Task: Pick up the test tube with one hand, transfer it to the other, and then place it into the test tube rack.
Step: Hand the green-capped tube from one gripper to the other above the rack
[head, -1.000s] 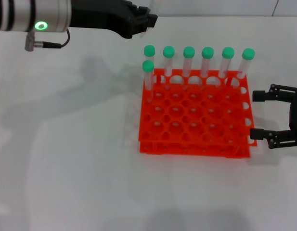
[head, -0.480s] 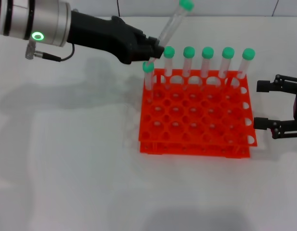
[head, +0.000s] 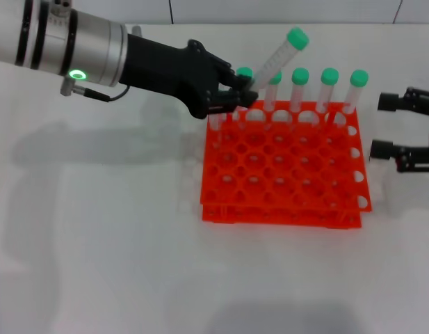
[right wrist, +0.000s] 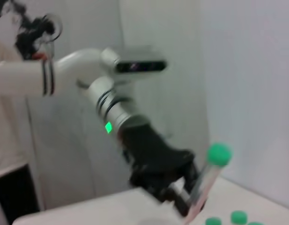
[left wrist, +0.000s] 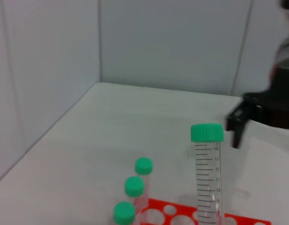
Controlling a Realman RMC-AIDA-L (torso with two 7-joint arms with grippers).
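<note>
**Aloft over the rack's far left corner: tube clamped in left jaws**

Underneath everything, white tabletop [head: 103, 264], spread across the whole head view.

Centre-right on it, orange test tube rack [head: 280, 170], square, two tiers, grid of round holes, mostly unfilled.

Reaching in from upper left, left gripper [head: 231, 94] on a silver-white arm with black bands and a green light; jaws clamped on the lower part of the test tube [head: 275, 59], above the rack's far left corner. Same gripper seen head-on in the right wrist view [right wrist: 181, 199], tube [right wrist: 207, 180] slanting up out of it.

Off the rack's right edge, right gripper [head: 391, 125], near but apart, jaws spread wide, nothing between them. Dark shape of it also at the far side in the left wrist view [left wrist: 238, 119].

Held tube tilted, green cap up and leaning toward the right gripper, clear of the holes. Printed scale plain in the left wrist view [left wrist: 207, 180].

Standing in the rack's far row, other green-capped tubes [head: 329, 87], upright. Count partly masked by the left gripper.
</note>
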